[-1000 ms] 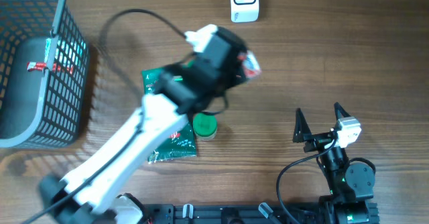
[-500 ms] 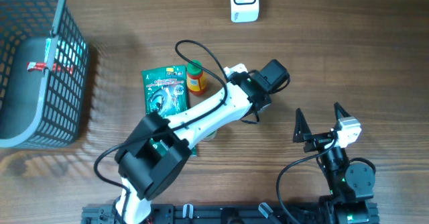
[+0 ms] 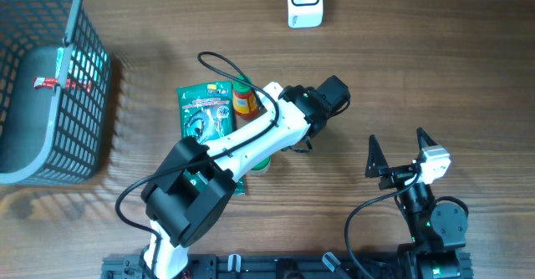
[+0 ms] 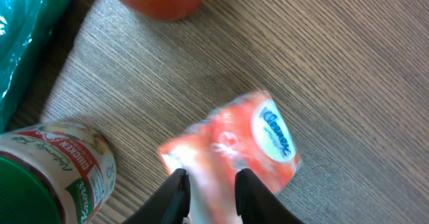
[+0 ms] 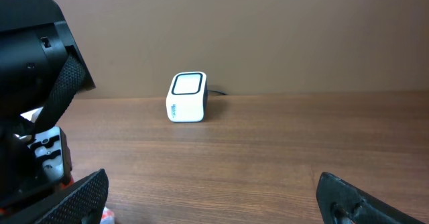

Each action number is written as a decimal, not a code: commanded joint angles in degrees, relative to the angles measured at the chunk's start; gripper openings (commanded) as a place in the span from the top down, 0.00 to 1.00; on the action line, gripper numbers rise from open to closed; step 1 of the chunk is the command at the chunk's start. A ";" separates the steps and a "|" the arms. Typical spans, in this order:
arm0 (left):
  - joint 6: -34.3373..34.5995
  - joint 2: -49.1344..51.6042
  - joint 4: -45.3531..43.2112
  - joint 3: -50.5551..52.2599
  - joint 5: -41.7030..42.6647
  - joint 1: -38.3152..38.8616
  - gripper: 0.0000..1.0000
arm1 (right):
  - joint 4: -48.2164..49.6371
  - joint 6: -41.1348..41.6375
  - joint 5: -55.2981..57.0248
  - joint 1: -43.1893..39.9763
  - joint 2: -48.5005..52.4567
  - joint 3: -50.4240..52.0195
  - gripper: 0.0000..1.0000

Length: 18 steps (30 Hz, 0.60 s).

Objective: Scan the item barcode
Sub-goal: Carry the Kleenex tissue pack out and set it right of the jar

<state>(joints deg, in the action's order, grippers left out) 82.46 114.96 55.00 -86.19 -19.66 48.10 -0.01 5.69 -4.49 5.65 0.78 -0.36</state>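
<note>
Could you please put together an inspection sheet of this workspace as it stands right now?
Surface: wooden table, no spills seen.
Job's things: white scanner at the far edge; orange tissue pack lying under the left hand, blurred.
Clutter: green packet, orange bottle and green-lidded jar close together mid-table.
Hands: left hand straddles the pack's corner, grip unclear; right hand open, holding nothing.
Cables: black cable loops above the green packet.
Surroundings: mesh basket at the left, red and green item inside.
</note>
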 commanded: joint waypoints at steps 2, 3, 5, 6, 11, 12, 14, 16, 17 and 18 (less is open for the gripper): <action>0.46 -4.31 -0.07 0.57 -2.14 -0.11 0.80 | 0.17 -0.83 -0.48 0.13 -0.50 0.07 0.00; 0.39 -5.35 -0.07 0.57 -2.64 -0.11 0.81 | 0.17 -0.85 -0.48 0.13 -0.50 0.07 0.00; 0.24 -8.76 -0.07 0.42 -3.78 -0.11 0.80 | 0.17 -0.83 -0.48 0.13 -0.50 0.07 0.00; 0.22 -10.16 -0.07 0.42 -4.09 -0.11 0.79 | 0.17 -0.83 -0.50 0.13 -0.50 0.07 0.00; -10.01 -17.75 -1.40 0.35 -6.38 -0.11 0.74 | 0.17 -0.85 -0.50 0.13 -0.50 0.07 0.00; -12.55 -19.45 -1.44 0.28 -7.72 -0.13 0.69 | 0.17 -0.85 -0.48 0.13 -0.50 0.07 0.00; -16.44 -22.60 -1.38 -0.11 -11.37 -0.61 0.62 | 0.17 -0.85 -0.50 0.13 -0.50 0.07 0.00; -20.59 -26.18 -1.36 -1.33 -12.59 -2.14 0.59 | 0.17 -0.85 -0.50 0.13 -0.50 0.07 0.00; -23.58 -28.72 -1.36 -2.45 -12.59 -3.80 0.56 | 0.17 -0.85 -0.48 0.13 -0.50 0.07 0.00; -24.87 -30.36 -1.36 -2.99 -12.59 -5.16 0.55 | 0.17 -0.83 -0.50 0.13 -0.50 0.07 0.00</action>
<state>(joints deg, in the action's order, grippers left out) 67.59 91.26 53.69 -86.19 -28.34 47.13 -0.01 5.69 -4.51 5.65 0.78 -0.36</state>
